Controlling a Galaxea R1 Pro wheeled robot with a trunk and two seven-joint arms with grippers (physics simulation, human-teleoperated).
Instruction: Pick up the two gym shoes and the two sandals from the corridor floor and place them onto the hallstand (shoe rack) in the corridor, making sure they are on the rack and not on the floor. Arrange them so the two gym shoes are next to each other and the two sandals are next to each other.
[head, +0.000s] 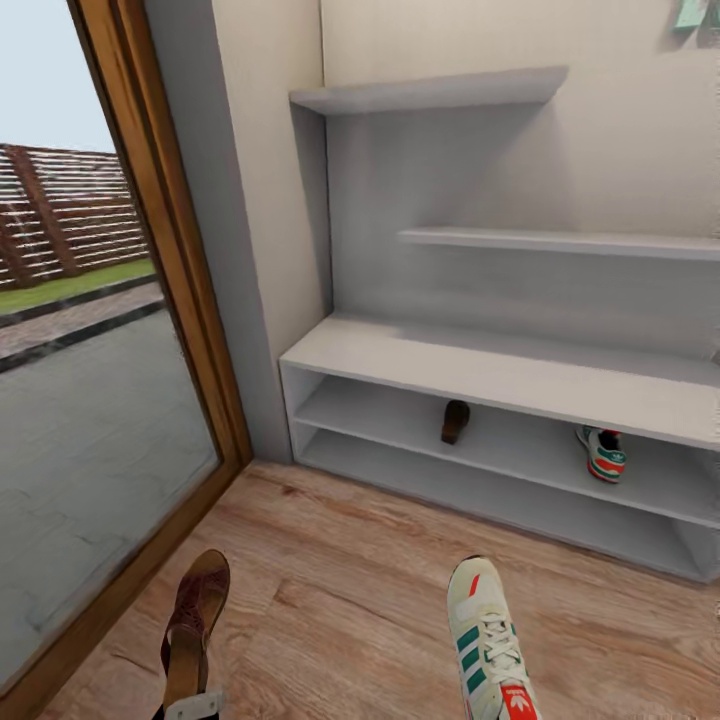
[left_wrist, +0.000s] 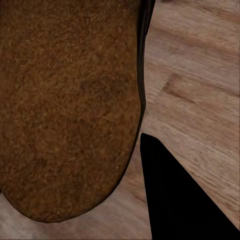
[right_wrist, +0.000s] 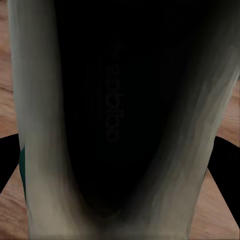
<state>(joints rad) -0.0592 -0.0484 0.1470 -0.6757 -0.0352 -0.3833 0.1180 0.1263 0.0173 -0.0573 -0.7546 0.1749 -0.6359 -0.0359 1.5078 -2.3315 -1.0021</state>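
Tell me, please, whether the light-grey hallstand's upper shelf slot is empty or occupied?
Occupied: the light-grey hallstand holds a dark-brown leather sandal and a cream-white green-striped sneaker in its upper slot.

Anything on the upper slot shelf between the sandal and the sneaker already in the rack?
Nothing: in the head view, bare grey shelf runs between the sandal and the sneaker.

Cream wall (head: 450, 40), wood-framed glass door (head: 150, 180), paved yard (head: 90, 420) outside.

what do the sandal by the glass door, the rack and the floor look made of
Sandal: looks like dark brown leather, with a matte, grainy tan insole, maybe suede.
Rack: smooth, matte light-grey board, painted or laminate; no grain visible.
Floor: wood-look planks, with light-brown grain and visible seams.
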